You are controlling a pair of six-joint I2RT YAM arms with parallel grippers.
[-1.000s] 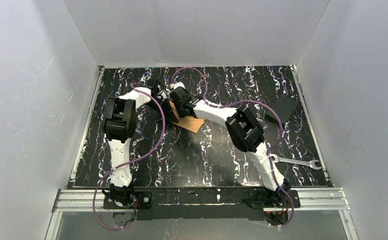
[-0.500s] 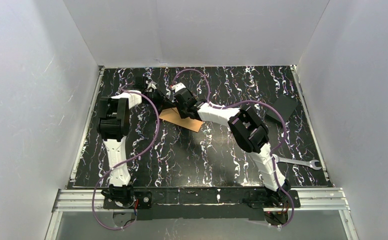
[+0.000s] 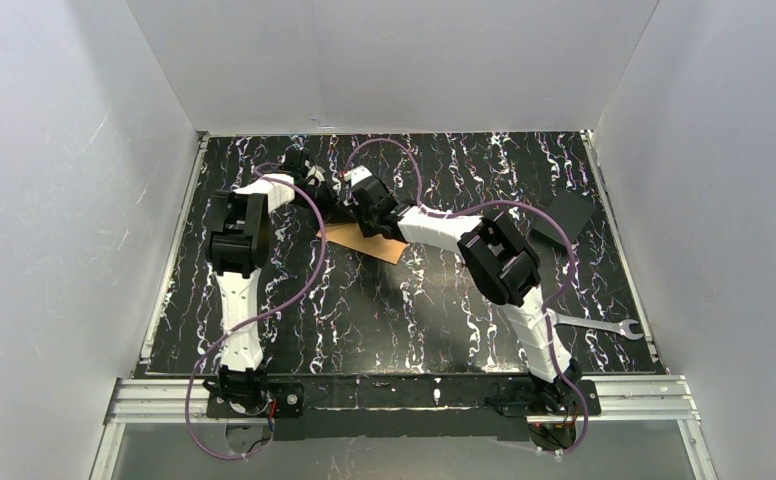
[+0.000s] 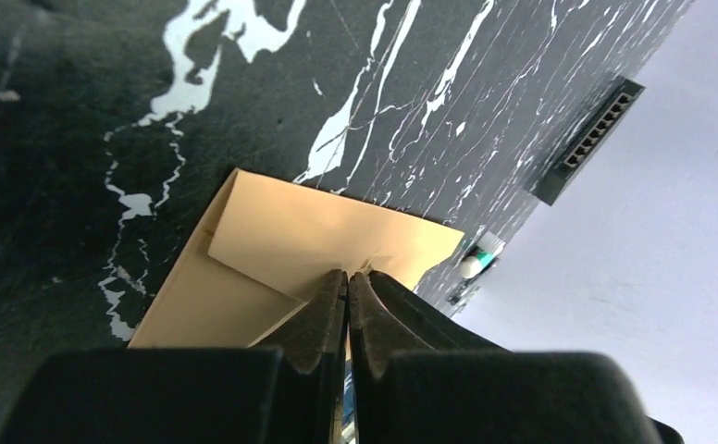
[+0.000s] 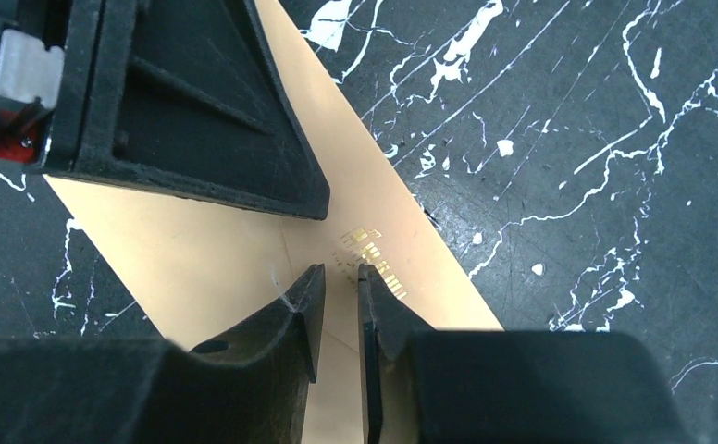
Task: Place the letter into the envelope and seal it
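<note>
The orange-brown envelope (image 3: pixel 369 243) lies flat on the black marbled table, left of the middle. In the left wrist view its triangular flap (image 4: pixel 272 250) is folded down. A small gold print (image 5: pixel 374 257) sits on it near the flap's tip. My left gripper (image 3: pixel 326 203) is shut, with its tips (image 4: pixel 348 275) down on the flap's tip. My right gripper (image 3: pixel 361 212) stands just beside it over the envelope (image 5: pixel 207 268), and its fingertips (image 5: pixel 341 271) are a narrow gap apart with nothing between them. The letter is out of view.
A silver wrench (image 3: pixel 592 324) lies at the right near edge. A flat black piece (image 3: pixel 566 214) lies at the far right. White walls close in the table on three sides. The left gripper's finger (image 5: pixel 189 111) fills the upper left of the right wrist view.
One second ago the envelope's left part stood raised between the grippers. Now it lies flat. The left gripper has shifted towards the far side, the right one has hardly moved, and both sit low on it.
</note>
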